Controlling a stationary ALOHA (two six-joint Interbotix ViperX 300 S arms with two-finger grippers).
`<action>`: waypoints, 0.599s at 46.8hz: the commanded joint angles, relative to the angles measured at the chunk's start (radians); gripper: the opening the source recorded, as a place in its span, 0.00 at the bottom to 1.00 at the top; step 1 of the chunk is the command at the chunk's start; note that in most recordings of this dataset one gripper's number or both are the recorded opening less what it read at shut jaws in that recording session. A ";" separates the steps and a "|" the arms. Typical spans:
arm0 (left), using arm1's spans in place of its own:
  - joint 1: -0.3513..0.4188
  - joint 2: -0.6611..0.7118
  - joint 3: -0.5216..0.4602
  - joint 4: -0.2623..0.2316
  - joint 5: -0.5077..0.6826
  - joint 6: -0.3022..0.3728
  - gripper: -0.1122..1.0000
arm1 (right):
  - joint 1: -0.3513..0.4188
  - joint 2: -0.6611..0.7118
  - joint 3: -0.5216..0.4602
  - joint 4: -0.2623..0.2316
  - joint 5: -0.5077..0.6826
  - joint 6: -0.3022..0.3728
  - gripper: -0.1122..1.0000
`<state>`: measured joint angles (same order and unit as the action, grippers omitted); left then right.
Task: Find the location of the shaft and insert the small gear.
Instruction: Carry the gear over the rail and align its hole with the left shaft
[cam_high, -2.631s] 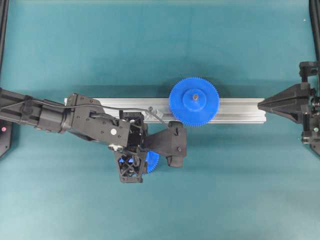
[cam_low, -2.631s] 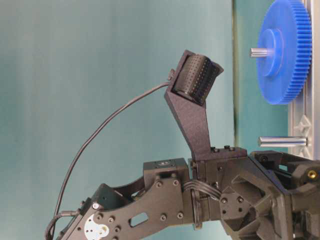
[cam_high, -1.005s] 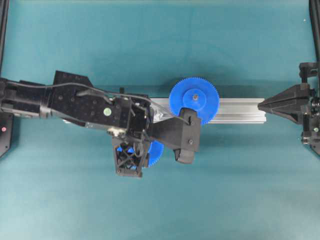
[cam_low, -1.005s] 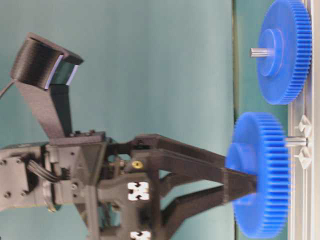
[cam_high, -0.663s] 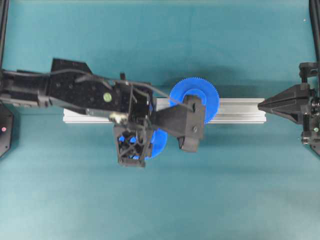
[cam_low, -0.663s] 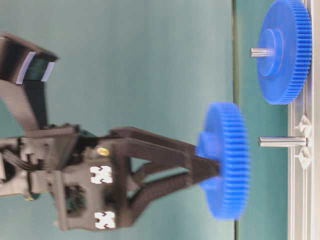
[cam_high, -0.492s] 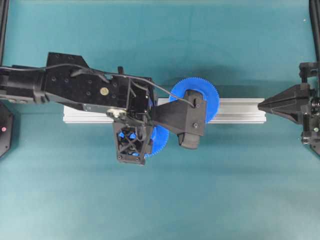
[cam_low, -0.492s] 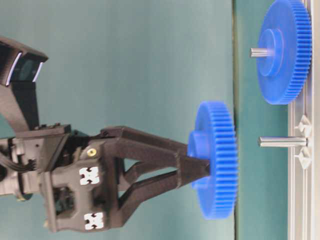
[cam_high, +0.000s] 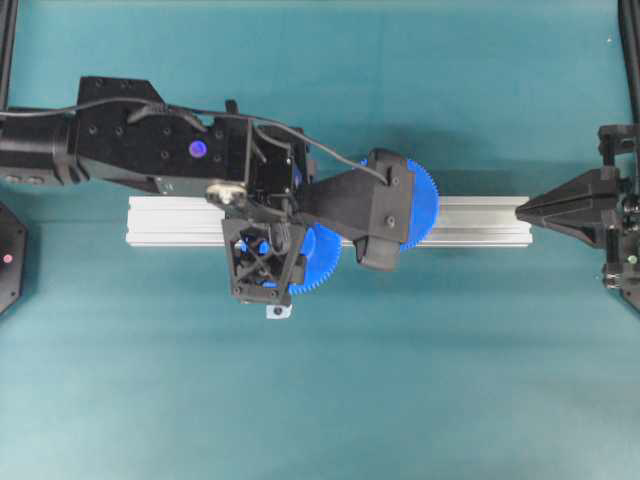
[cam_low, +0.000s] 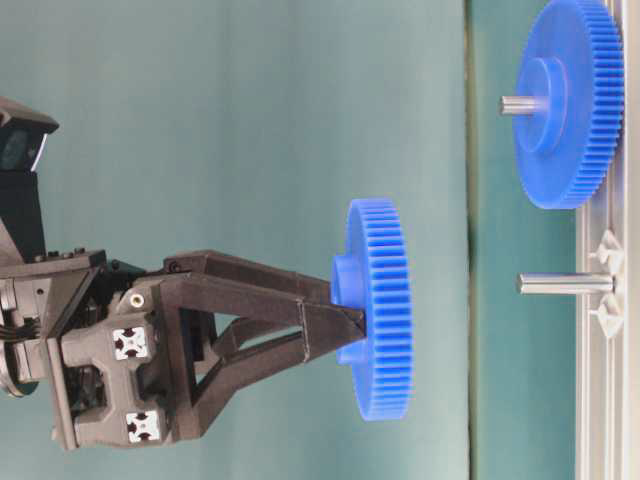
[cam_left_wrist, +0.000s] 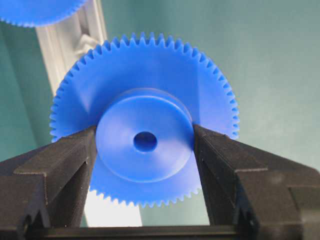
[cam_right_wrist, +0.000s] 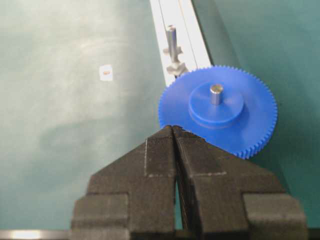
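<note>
My left gripper (cam_left_wrist: 144, 137) is shut on the raised hub of the small gear (cam_left_wrist: 165, 155), one finger on each side, with the centre hole in plain view. In the table-level view the small gear (cam_low: 382, 310) hangs in the air with a clear gap to the tip of the shaft (cam_low: 565, 283), its flat face turned toward the rail. The shaft (cam_right_wrist: 171, 37) stands bare on the rail beside the large gear (cam_right_wrist: 220, 112). From overhead the left gripper (cam_high: 265, 265) and arm hide the shaft; only the small gear's rim (cam_high: 320, 262) shows. My right gripper (cam_right_wrist: 173, 127) is shut and empty.
The ribbed aluminium rail (cam_high: 170, 220) runs left to right across the table, and the large gear (cam_high: 428, 205) sits on its own pin there. The right gripper (cam_high: 522, 210) rests at the rail's right end. A small white tag (cam_high: 277, 312) lies on the green mat.
The left gripper has lifted the small gear off the table and carried it toward the shaft, higher than its tip. From overhead the arm has shifted toward the far side, over the rail.
</note>
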<state>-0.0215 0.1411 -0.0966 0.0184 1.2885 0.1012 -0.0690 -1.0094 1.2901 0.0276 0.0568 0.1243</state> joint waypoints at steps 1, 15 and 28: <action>0.006 -0.037 -0.029 0.003 -0.003 0.002 0.69 | -0.002 0.006 -0.017 0.000 -0.011 0.008 0.12; 0.014 -0.035 -0.029 0.003 -0.003 0.002 0.69 | -0.002 0.006 -0.014 0.000 -0.009 0.009 0.12; 0.040 -0.020 -0.032 0.005 -0.003 0.008 0.69 | -0.002 0.006 -0.014 0.000 -0.009 0.008 0.12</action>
<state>0.0077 0.1411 -0.0982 0.0199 1.2885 0.1043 -0.0690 -1.0094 1.2901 0.0261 0.0568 0.1243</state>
